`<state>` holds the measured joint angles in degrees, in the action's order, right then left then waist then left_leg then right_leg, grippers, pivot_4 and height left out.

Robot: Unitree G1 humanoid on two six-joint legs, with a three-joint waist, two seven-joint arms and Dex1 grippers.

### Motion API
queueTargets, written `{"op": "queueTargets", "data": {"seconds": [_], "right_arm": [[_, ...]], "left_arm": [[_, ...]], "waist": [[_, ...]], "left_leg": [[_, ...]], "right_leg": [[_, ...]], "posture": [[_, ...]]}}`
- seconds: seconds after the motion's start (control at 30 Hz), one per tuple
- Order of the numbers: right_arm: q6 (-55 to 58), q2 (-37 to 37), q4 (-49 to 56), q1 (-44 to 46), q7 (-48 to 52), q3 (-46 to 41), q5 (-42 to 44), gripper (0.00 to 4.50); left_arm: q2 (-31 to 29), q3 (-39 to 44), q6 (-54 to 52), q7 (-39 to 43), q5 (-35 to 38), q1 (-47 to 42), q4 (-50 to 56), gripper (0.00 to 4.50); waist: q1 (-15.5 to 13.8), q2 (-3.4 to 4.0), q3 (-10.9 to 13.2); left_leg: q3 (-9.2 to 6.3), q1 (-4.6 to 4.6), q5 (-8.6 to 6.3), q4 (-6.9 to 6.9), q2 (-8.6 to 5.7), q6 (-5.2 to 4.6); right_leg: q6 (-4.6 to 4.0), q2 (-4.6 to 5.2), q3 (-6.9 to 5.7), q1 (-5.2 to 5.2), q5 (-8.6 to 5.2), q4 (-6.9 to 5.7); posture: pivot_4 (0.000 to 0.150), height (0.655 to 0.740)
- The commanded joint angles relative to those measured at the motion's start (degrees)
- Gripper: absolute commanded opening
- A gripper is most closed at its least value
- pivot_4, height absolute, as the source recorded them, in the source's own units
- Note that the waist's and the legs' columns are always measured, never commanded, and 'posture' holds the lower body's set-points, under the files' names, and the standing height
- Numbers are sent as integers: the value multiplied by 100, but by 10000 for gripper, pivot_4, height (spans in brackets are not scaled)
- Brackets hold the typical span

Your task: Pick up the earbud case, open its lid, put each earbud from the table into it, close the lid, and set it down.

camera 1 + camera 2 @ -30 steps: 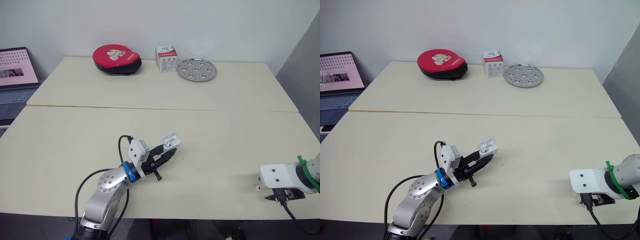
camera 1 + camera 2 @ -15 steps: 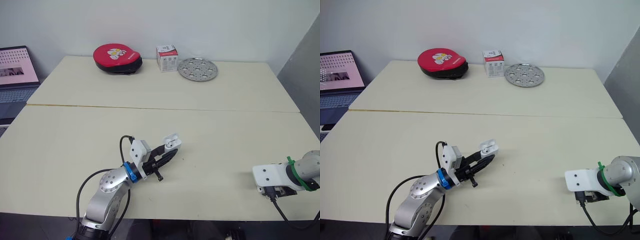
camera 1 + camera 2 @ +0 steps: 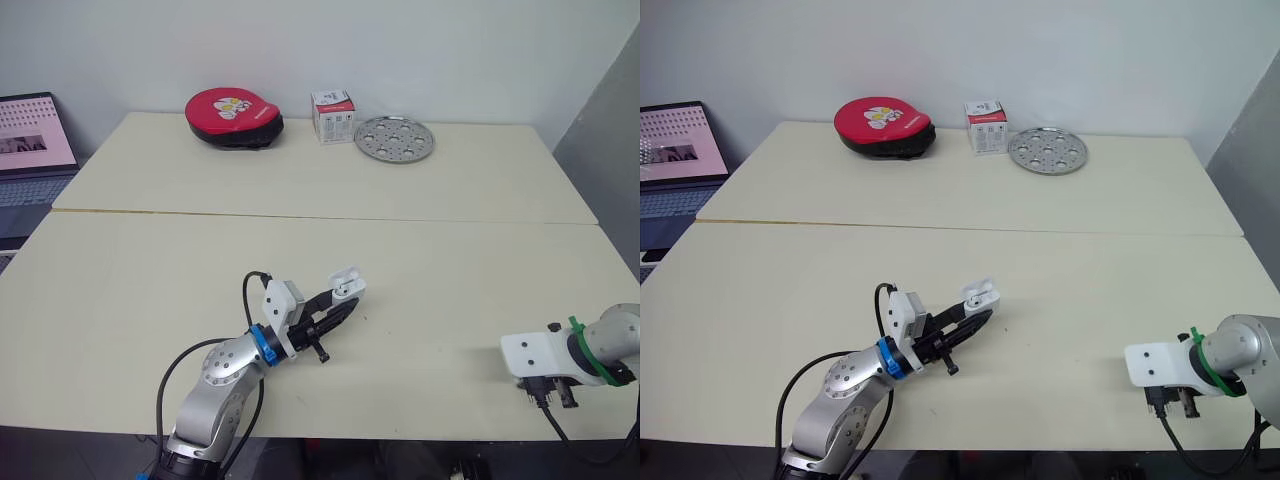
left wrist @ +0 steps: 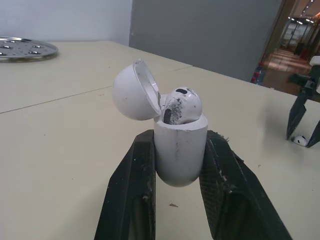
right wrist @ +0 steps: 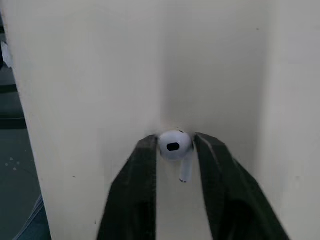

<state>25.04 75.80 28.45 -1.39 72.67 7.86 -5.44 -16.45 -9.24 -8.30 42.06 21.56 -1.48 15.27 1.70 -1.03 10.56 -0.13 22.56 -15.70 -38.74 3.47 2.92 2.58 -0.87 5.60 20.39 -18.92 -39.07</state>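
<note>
The small white glossy plastic earbud case [image 4: 180,152] is light, rigid and slippery, so it is best pinched across its flat lower body, clear of the hinge. The left end effector [image 3: 338,304] holds it just so above the cream tabletop [image 3: 450,260], lid tipped back, with one white earbud [image 4: 182,105] seated inside. The second white earbud [image 5: 174,146] lies on the tabletop near the front edge. It is tiny and prone to roll or squirt out, so grip the round head, not the stem. The right end effector [image 5: 176,141] stands narrowly astride it, seemingly not yet clamped. Since a second ago, that arm has slid slightly inward, while the case is held as before.
</note>
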Motion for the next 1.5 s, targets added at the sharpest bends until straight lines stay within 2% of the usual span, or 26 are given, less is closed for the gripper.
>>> {"op": "queueTargets", "data": {"seconds": [0.03, 0.27, 0.43, 0.53, 0.7, 0.87, 0.97, 1.13, 1.5], "right_arm": [[37, -61, 141, 54, 51, 27, 65, 3800], [5, -66, 83, 164, 98, -53, 122, 3802], [132, -435, 89, 736, 17, -408, 646, 3802], [470, -1112, 272, 1279, -222, -640, 1321, 3802], [1239, -2754, 725, 1985, -1196, -1029, 2521, 3802], [1392, -4343, 1056, 2290, -2598, -1117, 3021, 3802], [1261, -4921, 1019, 2222, -3089, -1031, 3042, 3802], [1021, -5124, 780, 2246, -3363, -812, 2901, 3802], [402, -4936, 538, 1980, -3333, -437, 2610, 3802]], "left_arm": [[33, -39, 100, 21, 15, -19, 129, 8088], [31, -32, 124, 35, 4, -38, 89, 8088], [35, -25, 175, 103, 15, -136, 10, 8088], [63, -40, 219, 151, 11, -276, -44, 8088], [134, -53, 272, 202, 13, -539, -135, 8088], [224, -40, 336, 227, 18, -857, -281, 8088], [282, -49, 352, 250, 21, -1027, -347, 8088], [313, -34, 362, 290, 27, -1150, -403, 8088], [316, -24, 363, 290, 44, -1180, -367, 8088]], "waist": [[0, 0, 0], [0, 0, 0], [6, 0, 0], [6, -1, 0], [-4, -2, 1], [-3, -1, 0], [-7, 0, 0], [-3, 1, 0], [-1, 1, -1]], "left_leg": [[0, 0, 0, 0, 0, 0], [0, 0, 0, 0, 0, 0], [1, 0, 0, -1, -1, 0], [1, 0, 0, -2, -2, 0], [-17, 13, 0, -2, -2, 0], [-43, 29, 0, 0, -4, 0], [-65, 33, 0, 1, -5, 1], [-71, 33, 1, 0, -8, 1], [-79, 32, 0, 0, -6, 1]], "right_leg": [[0, 0, 0, 0, 0, 0], [0, 0, -1, 0, 0, 0], [0, 0, 1, 0, 1, -1], [1, -1, 2, 0, 2, -1], [2, -3, -11, 3, 3, -1], [5, -2, -25, 13, 6, -4], [5, -2, -37, 16, 6, -7], [5, 2, -35, 15, 6, -8], [4, -2, -40, 17, 6, -13]], "posture": [[1500, 7400], [1500, 7400], [1500, 7400], [1500, 7400], [1500, 7400], [1500, 7400], [1500, 7400], [1500, 7400], [1500, 7400]]}}
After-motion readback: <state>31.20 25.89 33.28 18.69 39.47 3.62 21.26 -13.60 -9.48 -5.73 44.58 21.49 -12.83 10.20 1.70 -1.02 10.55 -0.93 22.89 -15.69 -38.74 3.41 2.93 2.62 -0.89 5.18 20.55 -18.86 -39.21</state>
